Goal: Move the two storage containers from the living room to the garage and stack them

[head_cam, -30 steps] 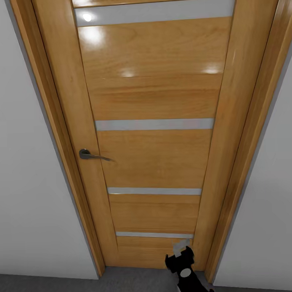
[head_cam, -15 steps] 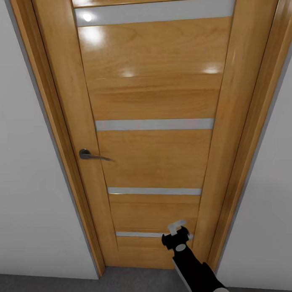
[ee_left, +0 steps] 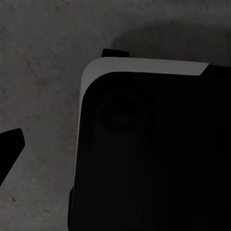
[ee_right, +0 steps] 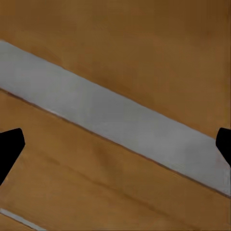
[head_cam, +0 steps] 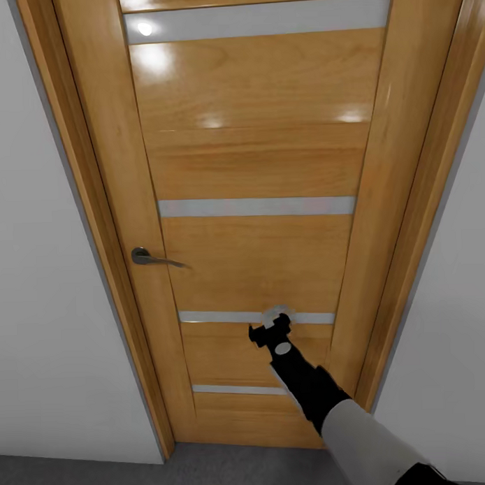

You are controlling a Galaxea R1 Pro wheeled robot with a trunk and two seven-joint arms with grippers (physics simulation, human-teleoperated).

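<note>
The robot faces a closed wooden door (head_cam: 249,221) with horizontal grey glass-like strips, set in a wooden frame (head_cam: 107,275) between white walls (head_cam: 50,333). A strip of dark grey floor (head_cam: 209,474) runs along the bottom edge of the head view.

Over the last second the right arm has climbed. A second ago the right gripper (head_cam: 271,324) sat low, near the door's bottom edge by the lowest strip; now it has risen and shifted a little toward the handle side, and sits over the second strip from the bottom (head_cam: 224,316). The camera has not shifted, so the arm itself has moved. In the right wrist view that strip (ee_right: 115,127) crosses the picture close up, with one dark fingertip (ee_right: 9,149) at each side and nothing between them, so the fingers stand spread and empty, very near the door panel or touching it.

The lever handle (head_cam: 153,258) is higher and near the door's left edge, still apart from the gripper.

The left wrist view looks down on the dark floor (ee_left: 43,62) and a dark rounded body, probably the robot's own base (ee_left: 149,154); one fingertip of the left gripper (ee_left: 9,149) shows, and I cannot tell its state.

Neither storage container can be seen here, and neither hand carries one. By my judgement the robot is working on getting this door open, by push or by lever, so the carrying and stacking are not yet done.
</note>
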